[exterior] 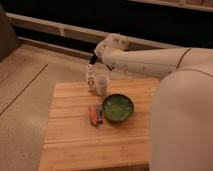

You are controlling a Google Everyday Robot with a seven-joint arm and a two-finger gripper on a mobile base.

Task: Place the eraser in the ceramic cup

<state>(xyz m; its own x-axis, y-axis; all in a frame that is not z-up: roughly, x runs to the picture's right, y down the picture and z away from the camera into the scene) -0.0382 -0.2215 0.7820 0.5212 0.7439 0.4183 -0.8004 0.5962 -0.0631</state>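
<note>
My gripper point(95, 56) hangs at the end of the white arm that reaches in from the right, above the table's far edge. It is shut on the eraser point(91, 61), a thin dark-and-white striped block at its tip. The ceramic cup point(102, 84), small and cream-white, stands upright on the wooden table point(70, 135) near the far edge. The eraser is above the cup, apart from it.
A slim white bottle-like thing point(90, 78) stands touching the cup's left side, right below the gripper. A wide green bowl point(118, 108) sits in front of the cup, with an orange-red and grey oblong item point(95, 114) at its left. The robot's white body point(182, 125) fills the right side.
</note>
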